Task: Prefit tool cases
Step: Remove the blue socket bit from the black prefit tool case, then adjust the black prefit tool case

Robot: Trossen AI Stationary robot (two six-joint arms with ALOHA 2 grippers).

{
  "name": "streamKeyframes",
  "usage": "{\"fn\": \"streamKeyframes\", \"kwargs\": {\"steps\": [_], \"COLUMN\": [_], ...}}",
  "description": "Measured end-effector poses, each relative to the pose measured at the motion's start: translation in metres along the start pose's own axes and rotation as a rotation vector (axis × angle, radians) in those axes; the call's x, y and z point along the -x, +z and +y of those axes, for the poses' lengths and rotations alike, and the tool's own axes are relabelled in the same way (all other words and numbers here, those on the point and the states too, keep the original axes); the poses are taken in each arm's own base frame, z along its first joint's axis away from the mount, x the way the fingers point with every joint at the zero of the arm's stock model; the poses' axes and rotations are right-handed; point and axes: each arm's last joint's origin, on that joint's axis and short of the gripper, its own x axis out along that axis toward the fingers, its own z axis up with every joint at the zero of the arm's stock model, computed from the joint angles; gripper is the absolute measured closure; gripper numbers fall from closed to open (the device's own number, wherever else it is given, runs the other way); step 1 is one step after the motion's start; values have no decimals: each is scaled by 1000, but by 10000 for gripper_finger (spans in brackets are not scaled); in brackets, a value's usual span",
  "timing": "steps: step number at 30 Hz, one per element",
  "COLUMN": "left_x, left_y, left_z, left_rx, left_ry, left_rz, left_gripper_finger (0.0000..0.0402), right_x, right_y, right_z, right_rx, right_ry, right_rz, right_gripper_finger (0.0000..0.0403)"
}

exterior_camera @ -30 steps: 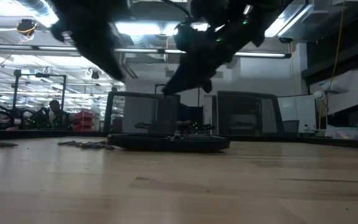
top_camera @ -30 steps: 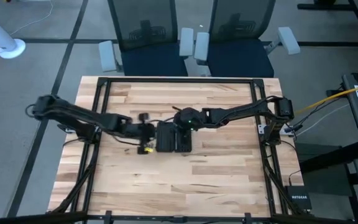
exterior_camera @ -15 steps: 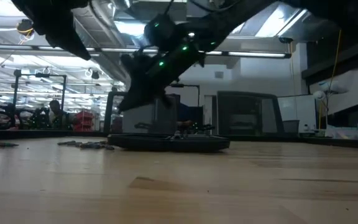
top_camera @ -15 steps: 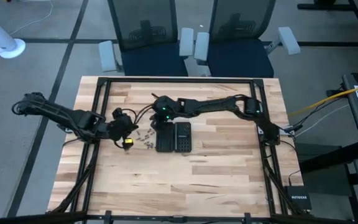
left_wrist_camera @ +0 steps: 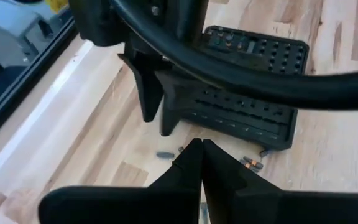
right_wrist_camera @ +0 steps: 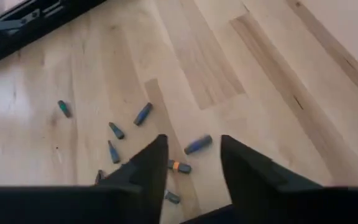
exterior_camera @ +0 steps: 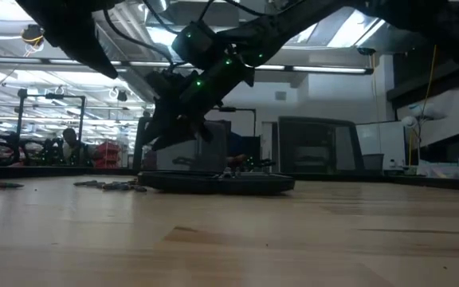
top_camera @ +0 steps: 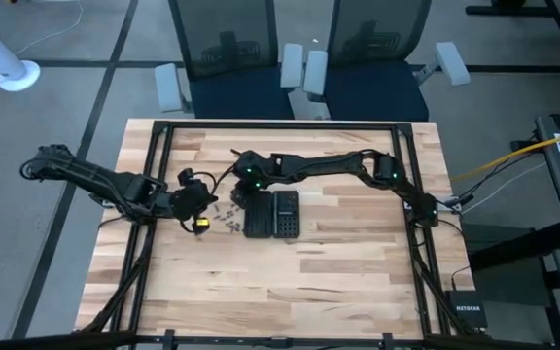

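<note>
The black tool case (top_camera: 272, 214) lies open in the middle of the table, its two halves flat and their bit slots facing up (left_wrist_camera: 247, 81). Several small loose bits (top_camera: 227, 218) lie on the wood just left of it. My right gripper (right_wrist_camera: 191, 158) reaches across from the right and hangs open over these bits, at the case's far left corner (top_camera: 234, 200). One bit (right_wrist_camera: 197, 144) shows between its fingers; whether they touch it, I cannot tell. My left gripper (left_wrist_camera: 199, 152) is shut and empty, left of the bits (top_camera: 208, 206).
Black frame rails (top_camera: 154, 175) run along the table's left and right sides. A black box marked NETGEAR (top_camera: 466, 313) sits off the near right corner. Two office chairs (top_camera: 299, 58) stand beyond the far edge. Bare wood (top_camera: 280, 282) stretches toward the near edge.
My right gripper has left the spot above the case, gone toward the table's left edge and sunk over the loose bits. My left gripper has drawn back toward the left edge. The case, now uncovered, lies where it was.
</note>
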Motion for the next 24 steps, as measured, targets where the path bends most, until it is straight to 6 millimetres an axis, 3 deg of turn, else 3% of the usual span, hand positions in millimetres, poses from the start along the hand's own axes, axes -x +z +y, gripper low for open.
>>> {"fn": "streamKeyframes", "kwargs": {"steps": [3, 8, 12, 16, 24], "left_x": [-4, -31, -62, -90, -142], "left_y": [-2, -21, -29, -16, -2], "left_z": [-2, -6, -11, -16, 4], "left_rx": [-18, -4, -22, -32, 72], "left_ry": [-4, 36, 52, 11, 44], "left_rz": [-10, 91, 199, 194, 343], "left_gripper_finger": [401, 401, 401, 401, 401], "right_x": [7, 60, 110, 158, 227], "right_y": [-1, 7, 17, 24, 18], "right_z": [0, -5, -17, -28, -21], "right_rx": [49, 196, 238, 218, 235], "right_ry": [44, -195, -342, -366, -488], "right_rz": [56, 173, 247, 293, 385], "right_gripper_finger": [222, 235, 280, 380, 400]}}
